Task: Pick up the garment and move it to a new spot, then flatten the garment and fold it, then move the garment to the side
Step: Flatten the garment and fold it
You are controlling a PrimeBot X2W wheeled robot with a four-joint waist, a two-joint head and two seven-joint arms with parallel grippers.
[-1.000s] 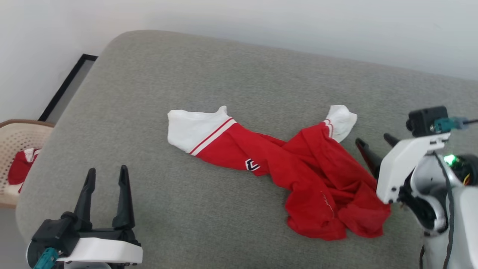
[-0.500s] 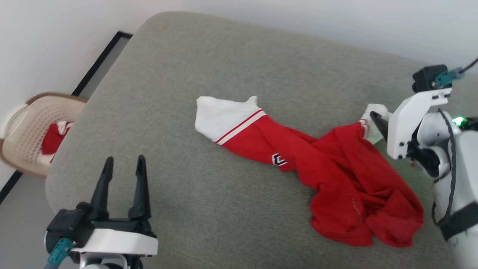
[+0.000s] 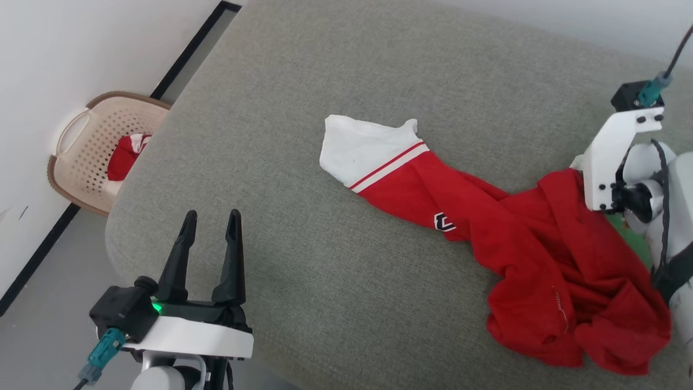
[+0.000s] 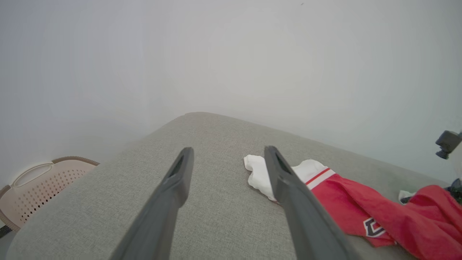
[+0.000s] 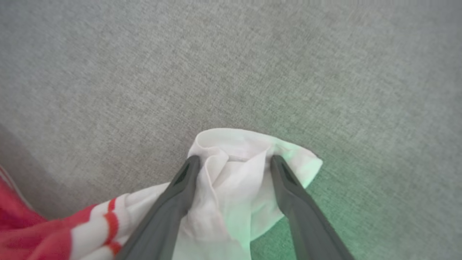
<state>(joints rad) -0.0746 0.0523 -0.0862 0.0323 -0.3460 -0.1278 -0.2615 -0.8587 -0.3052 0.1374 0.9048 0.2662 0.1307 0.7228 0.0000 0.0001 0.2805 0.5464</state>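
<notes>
My right gripper (image 5: 234, 161) stands with its fingers apart, one on either side of a bunched white cuff (image 5: 238, 173) of the garment (image 3: 541, 254). The garment lies crumpled on the right part of the grey cushioned surface (image 3: 325, 65), with one red sleeve stretched toward the middle and ending in a flat white cuff edged with a red stripe. My left gripper (image 3: 212, 216), fingers also spread and holding nothing, hovers over the near left edge of that surface, well apart from the garment, and a pale perforated basket (image 3: 81, 162) with red cloth in it sits on the floor to the left.
</notes>
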